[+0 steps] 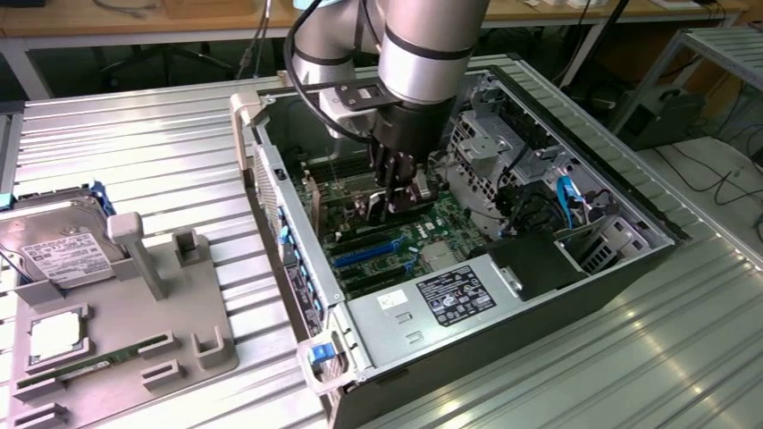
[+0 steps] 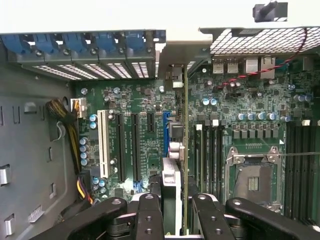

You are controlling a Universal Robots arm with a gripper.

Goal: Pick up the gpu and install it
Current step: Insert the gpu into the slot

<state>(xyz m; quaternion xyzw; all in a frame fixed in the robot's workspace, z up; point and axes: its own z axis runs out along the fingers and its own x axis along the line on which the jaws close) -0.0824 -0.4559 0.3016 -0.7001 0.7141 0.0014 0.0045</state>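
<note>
At the bottom centre of the wrist view, the gripper [image 2: 172, 212] is clamped on the gpu [image 2: 185, 150], held edge-on and upright over the motherboard [image 2: 142, 105] beside the blue slot [image 2: 166, 132]. Farther, at the exterior view's left, a hard drive [image 1: 54, 246] rests in a grey fixture [image 1: 143, 313].

Shiny ribbed metal table [image 1: 155, 161]
</note>
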